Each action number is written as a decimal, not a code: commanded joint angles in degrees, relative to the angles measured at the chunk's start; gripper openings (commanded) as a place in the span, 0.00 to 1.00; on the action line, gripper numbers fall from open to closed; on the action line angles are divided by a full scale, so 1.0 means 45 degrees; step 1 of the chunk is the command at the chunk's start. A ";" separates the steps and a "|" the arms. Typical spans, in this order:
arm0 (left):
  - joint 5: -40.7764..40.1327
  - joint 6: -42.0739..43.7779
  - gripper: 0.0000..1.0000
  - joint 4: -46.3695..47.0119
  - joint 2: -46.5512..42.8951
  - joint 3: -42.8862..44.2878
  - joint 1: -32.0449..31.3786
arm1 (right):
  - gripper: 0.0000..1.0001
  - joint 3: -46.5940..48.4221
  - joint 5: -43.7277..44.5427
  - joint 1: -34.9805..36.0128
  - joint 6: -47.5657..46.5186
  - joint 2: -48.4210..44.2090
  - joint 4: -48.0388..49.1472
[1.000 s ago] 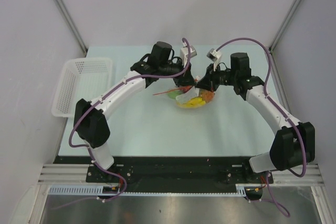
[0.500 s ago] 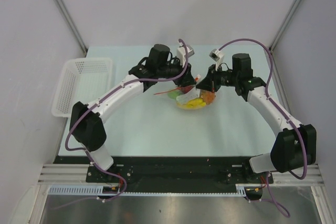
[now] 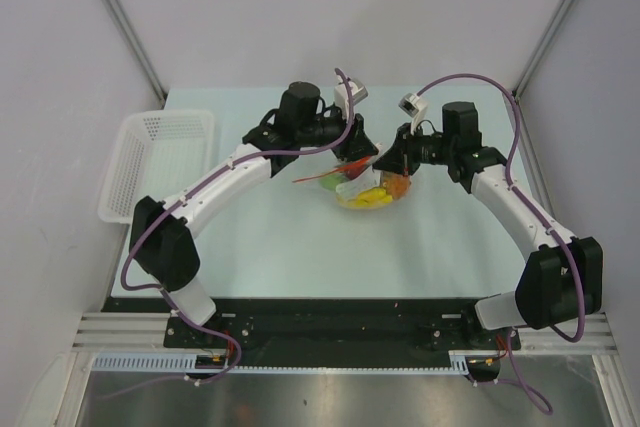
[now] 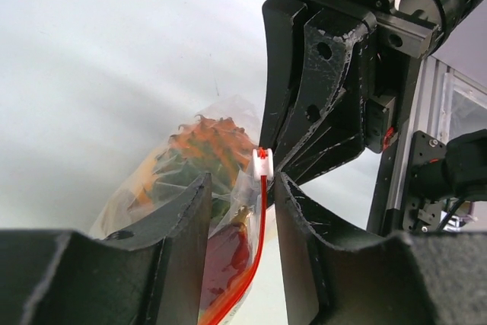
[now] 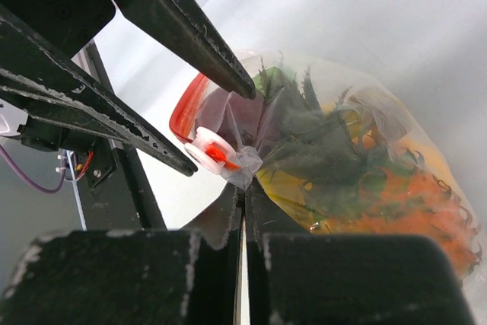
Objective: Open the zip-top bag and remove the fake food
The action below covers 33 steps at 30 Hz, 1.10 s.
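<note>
Now the right end effector is pinching the bag; the left end effector, open, is straddling the slider, needing to clamp and pull.

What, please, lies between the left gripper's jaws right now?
In the left wrist view, the orange-red zip strip of the zip-top bag, with its white slider, stands in the gap between the parted jaws of the left gripper.
</note>
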 commanded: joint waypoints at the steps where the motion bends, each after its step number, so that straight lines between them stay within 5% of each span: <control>1: 0.0544 -0.0311 0.44 0.0527 -0.0231 0.0300 -0.0076 | 0.00 0.0123 -0.0422 0.0035 0.0151 -0.0421 0.0639; 7: 0.0837 -0.0331 0.43 0.0448 0.0023 0.0495 -0.0134 | 0.00 0.0123 -0.0402 0.0035 0.0151 -0.0421 0.0679; 20: 0.1227 -0.0311 0.00 0.0351 0.0374 0.0925 -0.0134 | 0.00 0.0376 -0.0305 0.0249 -0.0239 -0.0460 0.0191; 22: 0.1286 -0.0214 0.00 0.0331 0.0336 0.0886 -0.0134 | 0.05 0.0454 -0.0111 0.0308 -0.0259 -0.0479 0.0094; 23: 0.1345 -0.0175 0.00 0.0331 0.0297 0.0828 -0.0134 | 0.24 0.0551 0.0084 0.0308 -0.0220 -0.0499 0.0035; 24: 0.1365 -0.0117 0.00 0.0331 0.0238 0.0750 -0.0134 | 0.26 0.0591 0.0241 0.0327 -0.0220 -0.0538 0.0015; 33: 0.1911 0.0470 0.00 -0.0255 0.0082 0.0651 -0.0134 | 0.26 0.0709 0.0223 0.0308 -0.0396 -0.0441 0.0073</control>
